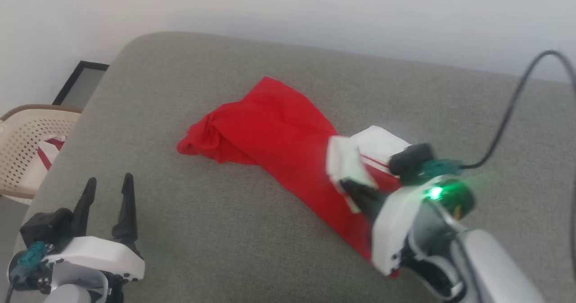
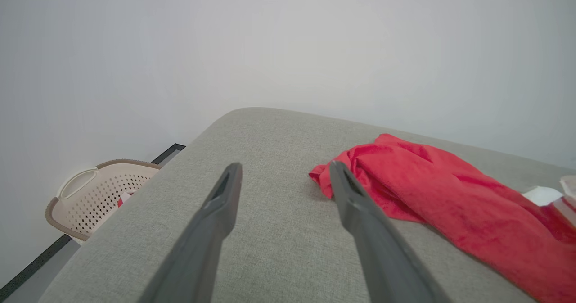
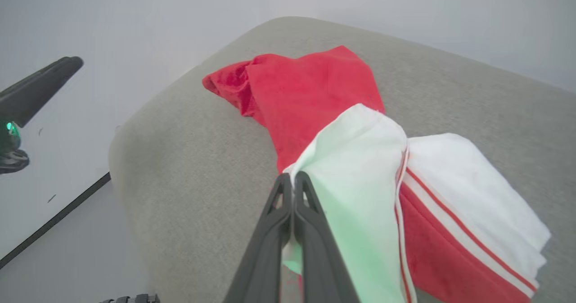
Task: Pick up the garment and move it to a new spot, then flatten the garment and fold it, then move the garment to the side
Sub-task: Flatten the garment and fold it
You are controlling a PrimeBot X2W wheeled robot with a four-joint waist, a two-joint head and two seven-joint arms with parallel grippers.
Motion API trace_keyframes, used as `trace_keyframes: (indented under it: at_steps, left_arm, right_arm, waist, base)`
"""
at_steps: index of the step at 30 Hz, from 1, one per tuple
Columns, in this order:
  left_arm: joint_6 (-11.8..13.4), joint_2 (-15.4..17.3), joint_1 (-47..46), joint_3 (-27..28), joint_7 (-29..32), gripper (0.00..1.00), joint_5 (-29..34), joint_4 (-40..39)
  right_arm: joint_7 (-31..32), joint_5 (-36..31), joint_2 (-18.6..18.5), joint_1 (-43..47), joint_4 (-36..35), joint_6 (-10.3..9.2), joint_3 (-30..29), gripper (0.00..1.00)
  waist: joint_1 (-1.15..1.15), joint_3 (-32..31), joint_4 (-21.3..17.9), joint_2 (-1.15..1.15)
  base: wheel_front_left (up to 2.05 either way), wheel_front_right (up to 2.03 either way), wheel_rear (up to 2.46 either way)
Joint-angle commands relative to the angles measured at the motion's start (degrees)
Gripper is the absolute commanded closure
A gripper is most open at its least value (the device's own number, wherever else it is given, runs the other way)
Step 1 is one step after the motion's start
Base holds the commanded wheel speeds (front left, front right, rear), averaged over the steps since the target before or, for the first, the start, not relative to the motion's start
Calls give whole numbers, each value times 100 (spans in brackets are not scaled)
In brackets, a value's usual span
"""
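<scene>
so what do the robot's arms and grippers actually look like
The left gripper and the right gripper each have two long tapering dark fingers on a white housing. The right wrist carries a glowing green light and a looping black cable; the forearm is pale grey.

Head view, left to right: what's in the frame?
basket → left gripper, open → garment → right gripper, shut on the garment's white sleeve → cable
</scene>
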Motion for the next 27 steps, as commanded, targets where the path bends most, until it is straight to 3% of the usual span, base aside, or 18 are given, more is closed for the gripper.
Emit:
trace_keyframes:
  at_steps: [1, 9, 17, 19, 22, 23, 24, 27]
  left_arm:
    - [-33, 3, 51, -30, -3, 0, 30, 34]
    - [-78, -2, -74, -144, 46, 0, 53, 87]
    - [-101, -43, -168, -215, 49, 0, 67, 178]
    - [-114, -56, -187, -228, 44, 0, 62, 216]
    - [-132, -86, -239, -243, 35, 0, 61, 257]
    - [-136, -96, -252, -250, 32, 0, 59, 270]
    - [-144, -104, -259, -256, 30, 0, 56, 284]
    - [-167, -104, -255, -256, 25, 0, 44, 334]
  right_arm:
    - [5, 52, 144, 3, -15, -2, 222, 100]
    - [-158, 212, 682, -288, 435, -2, 1072, 100]
    - [-289, 100, 837, -719, 1334, -2, 1863, 100]
    - [-305, 81, 860, -841, 1602, -2, 2078, 78]
    - [-234, 92, 873, -1009, 1960, -2, 2435, 60]
    - [-237, 84, 875, -1072, 2043, -2, 2548, 25]
    - [-237, 139, 876, -1105, 2117, -2, 2626, 0]
    - [-291, 264, 876, -1233, 2225, -2, 2744, 0]
  waist:
    - [0, -68, 63, 0]
    - [0, -144, 259, 0]
    - [0, -118, 367, 0]
    - [0, -118, 381, 0]
    - [0, -117, 404, 0]
    - [0, -119, 409, 0]
    - [0, -123, 413, 0]
    - [0, -144, 404, 0]
  base:
    - [0, 0, 0]
    - [0, 0, 0]
    - [0, 0, 0]
    - [0, 0, 0]
    - [0, 0, 0]
    - [0, 0, 0]
    - [0, 0, 0]
    - [0, 0, 0]
